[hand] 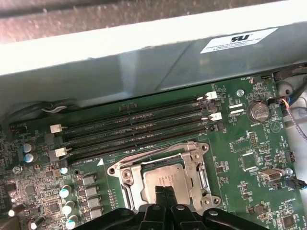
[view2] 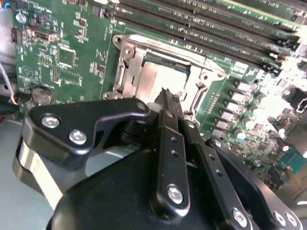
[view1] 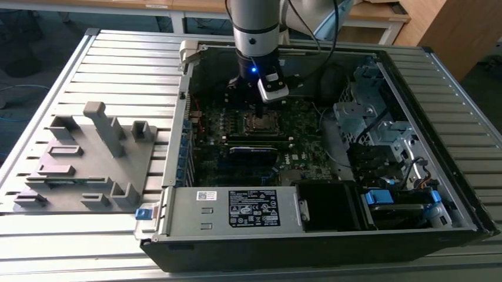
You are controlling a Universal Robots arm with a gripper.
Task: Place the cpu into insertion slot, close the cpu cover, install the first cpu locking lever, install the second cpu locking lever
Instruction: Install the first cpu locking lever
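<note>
The cpu shows a dull silver-grey top, framed by the brighter silver cpu cover. The motherboard is green with fine pale traces. The claw is black. The ribbed counter is pale grey; the computer case black.

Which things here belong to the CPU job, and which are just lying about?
Belong to the job:
- flat square silver-grey cpu
- metal-rimmed insertion slot
- dark-silver metal cpu cover
- black gripper, over the cpu

Just lying about:
- grey moulded fixture tray
- long black memory slots
- round silver coin battery
</note>
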